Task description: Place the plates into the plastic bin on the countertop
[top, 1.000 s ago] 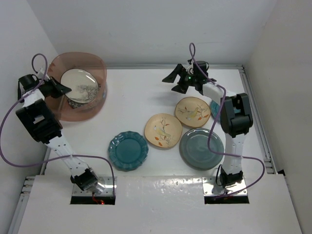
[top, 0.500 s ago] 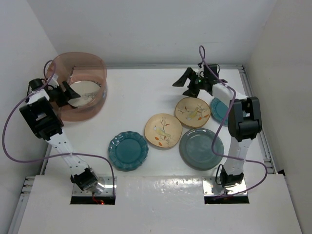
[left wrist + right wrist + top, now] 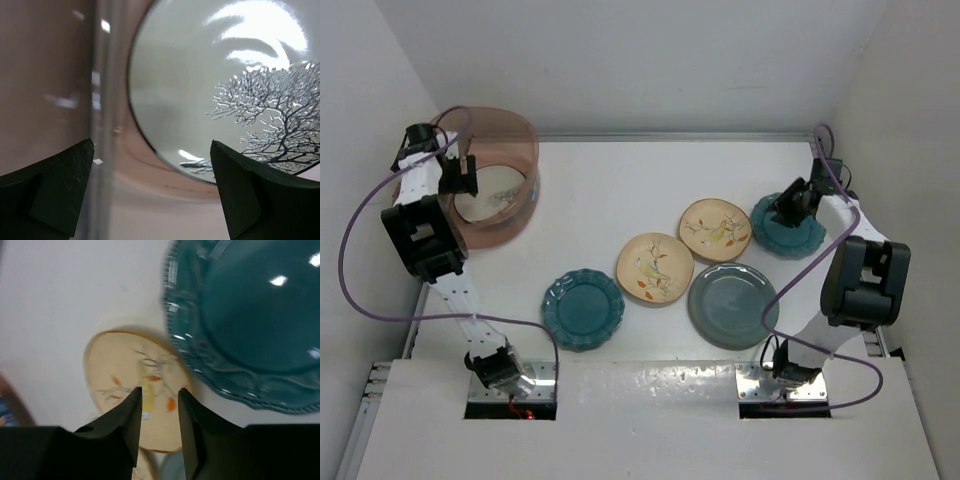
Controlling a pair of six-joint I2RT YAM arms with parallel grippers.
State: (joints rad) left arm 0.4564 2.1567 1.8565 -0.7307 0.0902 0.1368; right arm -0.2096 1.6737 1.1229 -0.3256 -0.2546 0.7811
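We are logging one white plate (image 3: 210, 75) lying in the plastic bin (image 3: 515, 135) at upper left, the released left pincer (image 3: 460, 178) hovering at its rim, five plates (image 3: 655, 267) waiting on the surface (image 3: 620, 190), and the right pincer (image 3: 160, 392) narrowed yet empty beside the far-right teal plate (image 3: 250, 315).

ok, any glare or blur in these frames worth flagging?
Left wrist: strong glare washes the upper part of the white plate; the bin beside it is a soft blur. Right wrist: blurred throughout, teal plate rim soft, small hot spots. Top external: sharp, even light, sheen on the near ledge.
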